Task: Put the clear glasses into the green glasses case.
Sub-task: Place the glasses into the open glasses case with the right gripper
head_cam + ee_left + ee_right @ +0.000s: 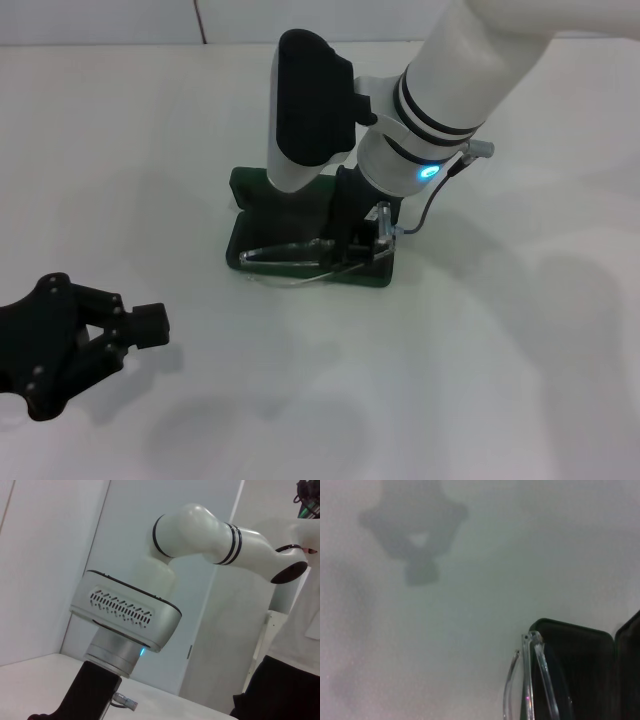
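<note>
The green glasses case (250, 192) lies open in the middle of the white table. The clear glasses (285, 253) lie along the case's near edge, with one thin arm hanging out over the table in front. My right gripper (362, 238) reaches straight down into the case at the glasses' right end, and the wrist hides its tips. In the right wrist view the clear glasses (534, 680) stand at the rim of the green glasses case (580, 655), whose dark lining shows. My left gripper (150, 325) is parked at the near left, shut and empty.
The white table (500, 350) stretches around the case on every side. In the left wrist view the right arm's grey wrist housing (125, 612) and white links (200, 530) stand before a pale wall. A shadow of the gripper falls on the table (415, 535).
</note>
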